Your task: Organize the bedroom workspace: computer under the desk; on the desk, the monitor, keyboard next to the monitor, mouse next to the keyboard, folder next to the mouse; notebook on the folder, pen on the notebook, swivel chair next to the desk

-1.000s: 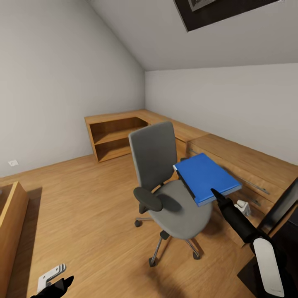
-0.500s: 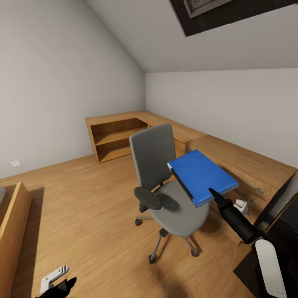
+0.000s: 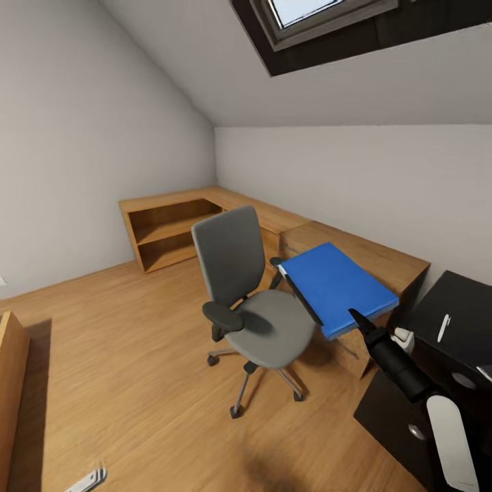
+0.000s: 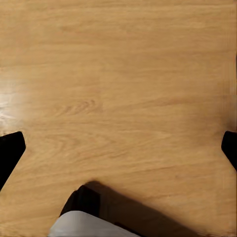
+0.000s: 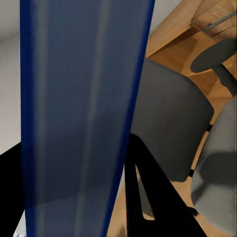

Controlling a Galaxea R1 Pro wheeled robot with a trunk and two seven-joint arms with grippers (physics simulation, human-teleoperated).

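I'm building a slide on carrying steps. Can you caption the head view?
Right claw holds the blue folder aloft beside the chair, black desk at right.

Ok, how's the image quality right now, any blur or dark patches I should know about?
Head view: sharp, evenly lit, soft shadow under the swivel chair; the black desk corner reads very dark. Right wrist view: the folder sits so close it looks soft and smeared, blocking much of the frame. Left wrist view: plain wood floor, a faint bright glare patch at one edge.
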